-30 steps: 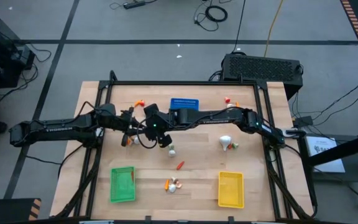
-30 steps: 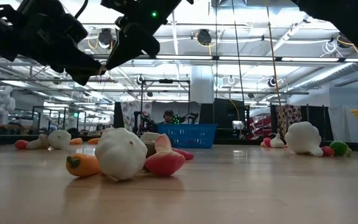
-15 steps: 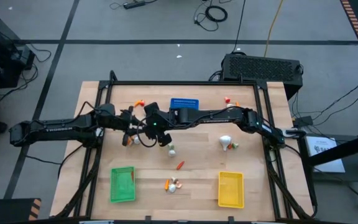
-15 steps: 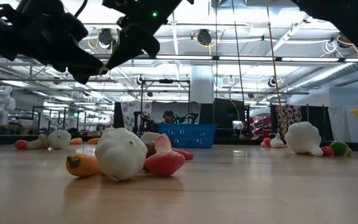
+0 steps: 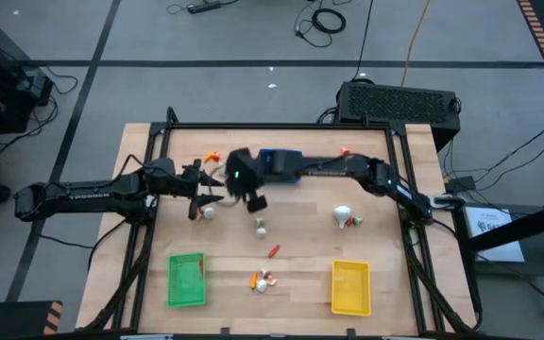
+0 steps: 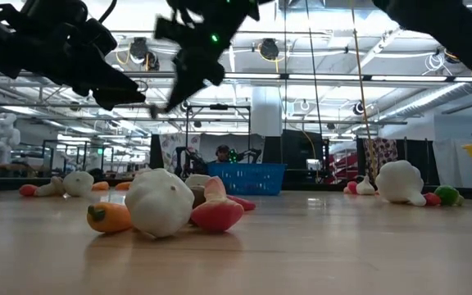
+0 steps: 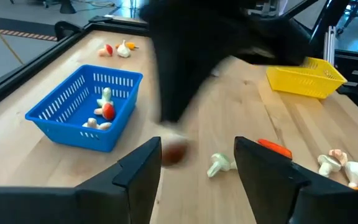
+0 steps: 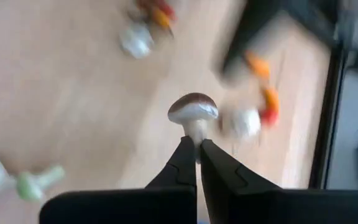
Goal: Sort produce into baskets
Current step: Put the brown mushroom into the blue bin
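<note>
mushroom (image 8: 193, 112) pinched by its stem in the right gripper (image 8: 197, 152), jaws pressed on it, held above the worktop (image 5: 385, 246) just at 9 o'clock of the blue basket (image 7: 82, 109). judgement: carry it over the basket's middle, lower, then release gently. left gripper (image 7: 197, 165) hovers at 9 o'clock of the right one, jaws spread, holding nothing.
</note>
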You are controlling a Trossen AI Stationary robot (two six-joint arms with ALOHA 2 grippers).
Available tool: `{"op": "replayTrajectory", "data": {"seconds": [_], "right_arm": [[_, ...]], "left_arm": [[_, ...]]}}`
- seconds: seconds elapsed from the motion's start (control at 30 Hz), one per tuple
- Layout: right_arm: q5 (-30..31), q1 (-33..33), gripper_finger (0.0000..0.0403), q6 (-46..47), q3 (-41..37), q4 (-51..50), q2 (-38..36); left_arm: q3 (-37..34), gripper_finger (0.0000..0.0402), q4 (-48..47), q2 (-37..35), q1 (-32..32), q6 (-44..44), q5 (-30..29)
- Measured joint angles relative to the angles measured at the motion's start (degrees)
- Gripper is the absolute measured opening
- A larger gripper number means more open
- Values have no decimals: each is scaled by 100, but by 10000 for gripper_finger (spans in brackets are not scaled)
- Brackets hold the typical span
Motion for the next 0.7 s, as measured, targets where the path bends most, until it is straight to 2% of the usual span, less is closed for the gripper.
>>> {"op": "replayTrajectory", "data": {"seconds": [0.2, 0.33, 0.47, 0.7], "right_arm": [[-80, -796, 0, 789, 1, -580, -42], [-420, -1252, 0, 1231, 1, -1288, -42], [-653, -1426, 0, 1325, 1, -1445, -42], [-819, -1740, 0, 1363, -72, -1758, -42]], "left_arm": [[4, 211, -235, -2, 7, -4, -58], [4, 210, -659, -83, 11, -6, -791], [4, 210, -1160, -225, 11, -155, -1694], [4, 210, -1762, -580, 11, -338, -1917]]}}
